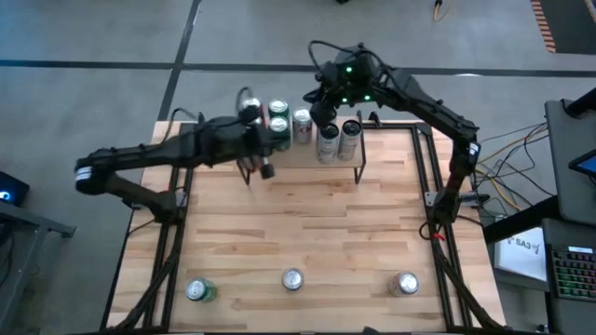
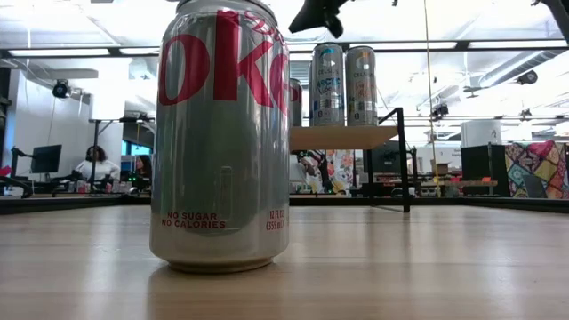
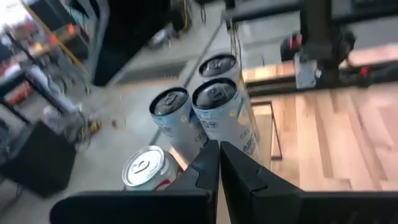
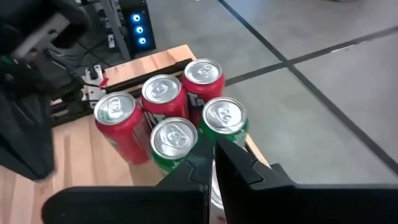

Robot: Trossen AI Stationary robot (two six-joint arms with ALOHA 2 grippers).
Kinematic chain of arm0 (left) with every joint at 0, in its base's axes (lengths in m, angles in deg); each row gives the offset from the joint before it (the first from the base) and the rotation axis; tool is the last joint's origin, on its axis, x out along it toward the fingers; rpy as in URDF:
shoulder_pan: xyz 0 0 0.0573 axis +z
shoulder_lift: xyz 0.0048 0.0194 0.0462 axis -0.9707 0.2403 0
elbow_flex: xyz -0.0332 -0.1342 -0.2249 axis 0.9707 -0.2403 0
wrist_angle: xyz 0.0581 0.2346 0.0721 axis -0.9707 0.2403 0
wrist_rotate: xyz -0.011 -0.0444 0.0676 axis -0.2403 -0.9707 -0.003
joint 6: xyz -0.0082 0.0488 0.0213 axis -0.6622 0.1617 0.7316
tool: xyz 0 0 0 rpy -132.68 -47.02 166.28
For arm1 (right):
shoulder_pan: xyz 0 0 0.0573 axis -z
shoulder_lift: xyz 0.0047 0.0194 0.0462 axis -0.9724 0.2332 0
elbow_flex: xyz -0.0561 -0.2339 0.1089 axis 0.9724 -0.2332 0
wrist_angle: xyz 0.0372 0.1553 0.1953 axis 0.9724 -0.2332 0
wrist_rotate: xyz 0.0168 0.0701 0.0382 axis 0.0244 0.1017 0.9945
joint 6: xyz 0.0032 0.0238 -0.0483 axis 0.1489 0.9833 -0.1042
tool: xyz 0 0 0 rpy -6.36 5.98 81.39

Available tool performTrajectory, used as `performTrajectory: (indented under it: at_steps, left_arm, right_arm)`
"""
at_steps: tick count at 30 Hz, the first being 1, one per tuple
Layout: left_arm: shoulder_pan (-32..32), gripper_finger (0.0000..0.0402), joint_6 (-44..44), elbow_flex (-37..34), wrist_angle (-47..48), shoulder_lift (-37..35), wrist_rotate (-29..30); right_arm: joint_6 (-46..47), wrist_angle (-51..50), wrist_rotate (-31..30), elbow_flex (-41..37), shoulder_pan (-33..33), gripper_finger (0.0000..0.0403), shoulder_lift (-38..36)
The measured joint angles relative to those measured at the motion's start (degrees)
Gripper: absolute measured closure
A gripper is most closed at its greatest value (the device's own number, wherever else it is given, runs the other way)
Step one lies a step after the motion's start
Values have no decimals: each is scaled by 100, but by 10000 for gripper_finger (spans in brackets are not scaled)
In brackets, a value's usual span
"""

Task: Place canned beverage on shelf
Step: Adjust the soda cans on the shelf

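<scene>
The shelf (image 1: 307,156) stands at the table's far middle, its board (image 2: 342,136) raised on black legs. Upright on it stand green cans (image 1: 277,117), red cans (image 4: 161,93), a silver-and-red can (image 1: 301,121) and tall pale cans (image 1: 337,136). My left gripper (image 3: 219,155) is shut, reaching from the left at the level of the can tops, and points at the tall pale cans (image 3: 216,99). My right gripper (image 4: 211,152) is shut and slants down from the right, above the silver-and-red can. Neither holds anything.
Three more cans stand along the table's near edge: a green one (image 1: 198,290), a silver Diet Coke can (image 1: 291,279) that fills the low view (image 2: 222,133), and another silver one (image 1: 406,283). The wood tabletop (image 1: 307,223) lies between them and the shelf.
</scene>
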Motion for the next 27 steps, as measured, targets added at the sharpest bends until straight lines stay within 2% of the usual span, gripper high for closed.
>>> performTrajectory:
  at_steps: [5, 10, 14, 17, 23, 27]
  left_arm:
    - [-43, 402, 82, -1177, -842, -1005, -21]
    - [-41, 402, 78, -2173, -1454, -1865, -21]
    - [-41, 402, 117, -2962, -2493, -2288, -20]
    - [-41, 402, 201, -3152, -3007, -2579, -19]
    - [-41, 402, 424, -3207, -2600, -2830, -21]
    - [-41, 402, 483, -3187, -2663, -2899, -21]
  right_arm:
    - [287, 106, -91, 0, -62, 394, 245]
    - [650, 107, -705, 0, -66, 394, 410]
    - [908, 95, -894, 0, -65, 394, 490]
    - [858, 79, -892, 0, -232, 394, 490]
    - [986, 96, -982, 0, -906, 394, 484]
    - [1354, 106, -1807, 1, -1382, 394, 481]
